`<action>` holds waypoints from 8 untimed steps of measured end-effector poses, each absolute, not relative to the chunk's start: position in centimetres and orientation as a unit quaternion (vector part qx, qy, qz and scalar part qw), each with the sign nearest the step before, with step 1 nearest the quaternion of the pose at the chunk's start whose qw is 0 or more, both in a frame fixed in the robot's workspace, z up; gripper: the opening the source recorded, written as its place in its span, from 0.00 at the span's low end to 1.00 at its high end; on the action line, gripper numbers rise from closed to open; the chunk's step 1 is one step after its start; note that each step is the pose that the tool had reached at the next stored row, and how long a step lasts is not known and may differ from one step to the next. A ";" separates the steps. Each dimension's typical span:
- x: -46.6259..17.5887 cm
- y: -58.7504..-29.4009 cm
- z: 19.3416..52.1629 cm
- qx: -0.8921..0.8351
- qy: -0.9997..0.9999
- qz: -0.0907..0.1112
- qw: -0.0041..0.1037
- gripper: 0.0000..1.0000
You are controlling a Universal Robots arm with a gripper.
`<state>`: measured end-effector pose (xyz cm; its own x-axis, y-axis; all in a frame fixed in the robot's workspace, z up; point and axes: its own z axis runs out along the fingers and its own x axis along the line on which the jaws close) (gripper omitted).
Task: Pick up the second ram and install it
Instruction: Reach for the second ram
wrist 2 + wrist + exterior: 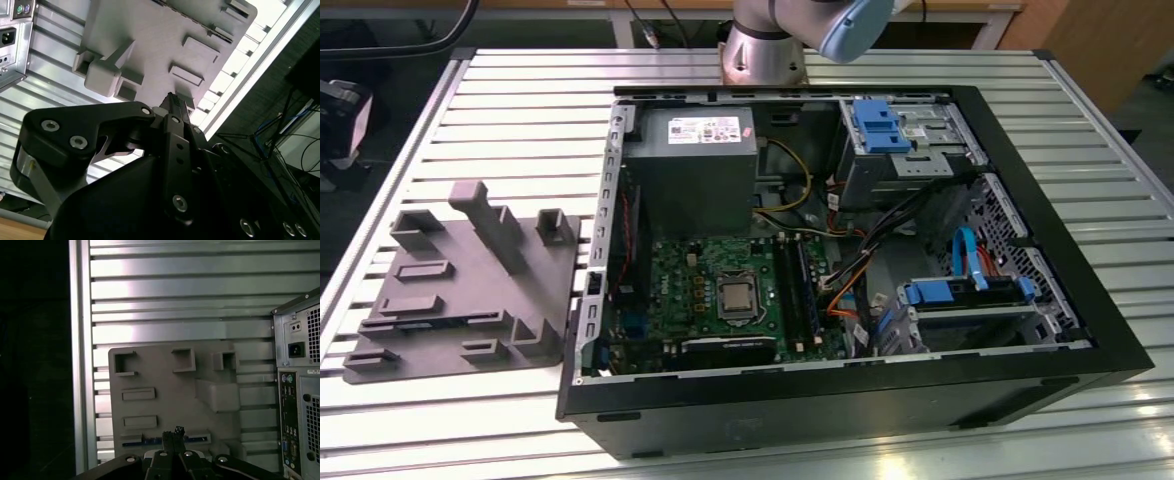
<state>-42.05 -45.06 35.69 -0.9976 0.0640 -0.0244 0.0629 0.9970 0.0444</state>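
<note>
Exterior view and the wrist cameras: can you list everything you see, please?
Table: one, silver slats, under everything.
Holder tray: one, grey, the exterior view's left.
Computer case: one, black, open, beside the tray.
Motherboard: one, green, inside the case.
Power supply: one, grey, inside the case.
Drive brackets: two, blue, inside the case.
Second ram: one, dark, apparently in the tray's slot.
Gripper: one, black, shut, facing the tray.
</note>
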 end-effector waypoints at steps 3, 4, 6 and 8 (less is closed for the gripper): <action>-42.1 -45.1 35.6 0.032 0.999 0.022 0.013 0.11; -42.1 -45.2 35.6 0.032 0.999 0.022 0.013 0.11; -42.1 -45.2 35.5 0.032 0.999 0.022 0.013 0.11; -42.2 -45.3 35.4 0.032 0.999 0.022 0.013 0.11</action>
<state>-42.18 -45.27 35.42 -0.9977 0.0639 -0.0245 0.0628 0.9970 0.0444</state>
